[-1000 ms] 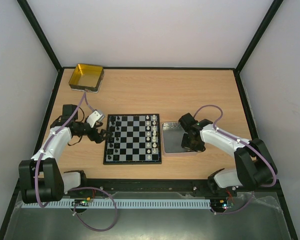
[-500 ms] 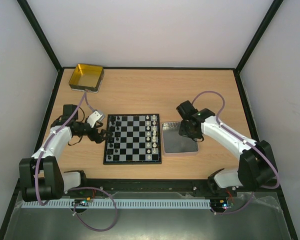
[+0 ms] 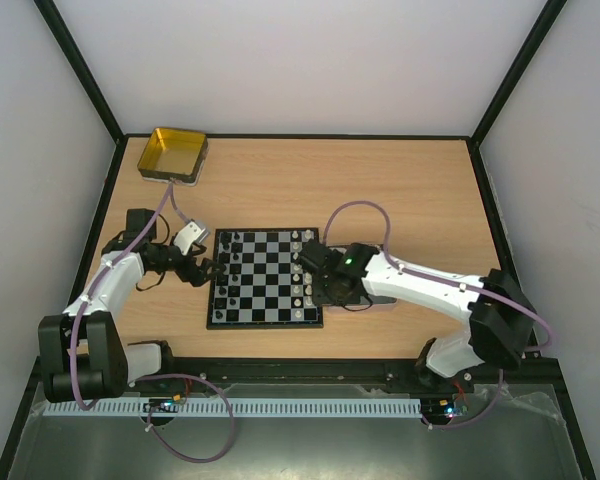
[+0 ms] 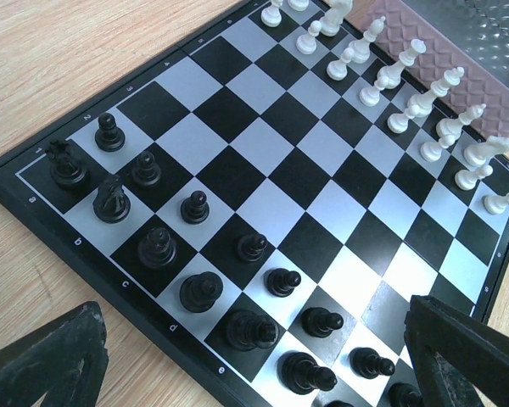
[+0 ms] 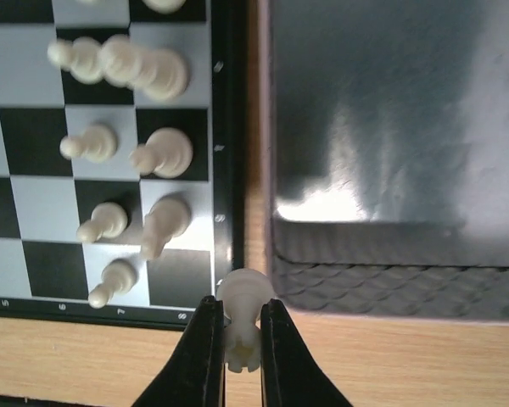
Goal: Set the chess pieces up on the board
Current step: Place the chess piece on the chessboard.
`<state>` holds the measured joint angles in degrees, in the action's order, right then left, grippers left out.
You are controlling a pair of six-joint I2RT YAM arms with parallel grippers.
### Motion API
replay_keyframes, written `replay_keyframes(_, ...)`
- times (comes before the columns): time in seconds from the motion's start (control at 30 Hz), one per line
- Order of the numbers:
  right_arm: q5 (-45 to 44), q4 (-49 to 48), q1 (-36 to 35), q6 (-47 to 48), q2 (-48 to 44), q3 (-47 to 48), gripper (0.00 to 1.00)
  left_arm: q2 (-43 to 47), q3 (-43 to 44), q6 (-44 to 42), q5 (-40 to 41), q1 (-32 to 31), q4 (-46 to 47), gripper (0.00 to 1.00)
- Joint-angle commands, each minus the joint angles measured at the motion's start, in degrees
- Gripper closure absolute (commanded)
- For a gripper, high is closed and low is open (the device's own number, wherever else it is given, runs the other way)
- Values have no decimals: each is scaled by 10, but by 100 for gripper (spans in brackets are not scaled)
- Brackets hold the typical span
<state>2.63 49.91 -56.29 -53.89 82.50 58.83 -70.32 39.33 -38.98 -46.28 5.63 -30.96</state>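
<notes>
The board [image 3: 265,300] lies mid-table, black chess pieces [image 3: 230,272] along its left side and white ones [image 3: 300,268] along its right. My right gripper [image 5: 242,341] is shut on a white rook [image 5: 245,298], held above the board's near right corner [image 5: 225,288] beside the tray; in the top view this gripper [image 3: 318,296] hangs at the board's right edge. The corner square [image 5: 180,278] is bare. My left gripper [image 3: 206,270] rests open at the board's left edge. Its fingertips [image 4: 51,365] frame the black pieces [image 4: 195,206] in the left wrist view, white pieces [image 4: 403,72] opposite.
A silver metal tray [image 5: 390,127] lies right against the board's right side, partly under my right arm [image 3: 420,285]. A yellow square tin [image 3: 173,153] stands at the far left corner. Black frame rails border the table.
My right arm has swung left from over the tray to the board's right edge, carrying the white rook. The left arm has not moved.
</notes>
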Motion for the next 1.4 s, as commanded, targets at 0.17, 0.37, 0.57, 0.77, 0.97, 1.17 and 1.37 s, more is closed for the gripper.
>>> replay_keyframes(0.17, 13, -20, -54, -29, 60, 29, 98, -3, -3, 8, 2, -2, 6, 5)
replay_keyframes(0.37, 27, -32, -57, -25, 75, 25, 98, -2, -3, 9, 2, -2, 6, 5)
replay_keyframes(0.57, 42, -42, -57, -23, 88, 22, 98, 0, -4, 9, 2, -2, 6, 5)
replay_keyframes(0.77, 46, -47, -57, -23, 96, 21, 98, 3, -4, 8, 3, -2, 6, 5)
replay_keyframes(0.97, 56, -57, -57, -26, 99, 12, 98, 2, -4, 9, 2, -2, 6, 5)
replay_keyframes(1.17, 61, -62, -57, -30, 100, 6, 97, 3, -5, 8, 2, -2, 3, 5)
replay_keyframes(1.37, 63, -63, -57, -33, 103, 1, 96, 6, -5, 8, 2, -2, 3, 5)
